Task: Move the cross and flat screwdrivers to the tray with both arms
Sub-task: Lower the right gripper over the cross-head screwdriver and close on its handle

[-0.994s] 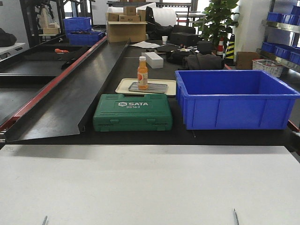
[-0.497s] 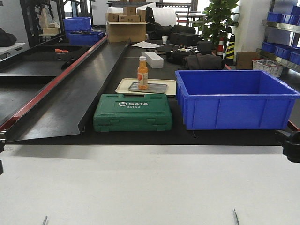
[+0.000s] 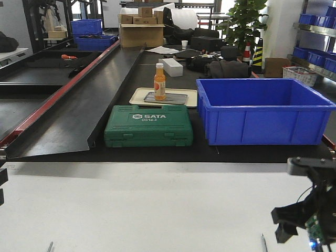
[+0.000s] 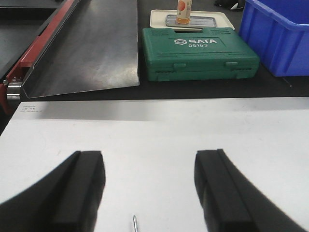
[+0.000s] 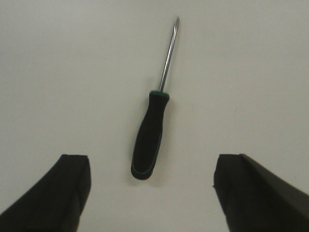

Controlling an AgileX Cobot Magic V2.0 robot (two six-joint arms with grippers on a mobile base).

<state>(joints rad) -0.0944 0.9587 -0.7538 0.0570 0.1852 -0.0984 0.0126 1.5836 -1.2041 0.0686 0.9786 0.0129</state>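
The one screwdriver you see whole, with a chunky black handle, green accents and a thin steel shaft [image 5: 153, 121], lies flat on the white desk [image 5: 58, 72]. Its tip points away from the right wrist camera. Your right pincer [image 5: 152, 164] hangs over it released, with its black fingers [image 5: 72, 188] spread wide on either side of the handle and touching nothing.

Of the second screwdriver you get only the thin steel tip [image 4: 135, 223], at the bottom edge of the left wrist view. It lies between the spread fingers of your left pincer [image 4: 149, 169], which is also released and holds nothing.

The shallow grey metal tray [image 3: 176, 98] is well apart from both tools, on the black desk [image 3: 199, 152] behind the white one. It rests inside a cream tray [image 3: 137, 97], and an orange bottle [image 3: 159, 81] stands upright on it. A green tool case [image 3: 148, 126] lies just in front of the cream tray. A deep blue plastic bin [image 3: 262, 113] stands to the right, and a long dark metal chute [image 3: 79, 105] slopes along the left.
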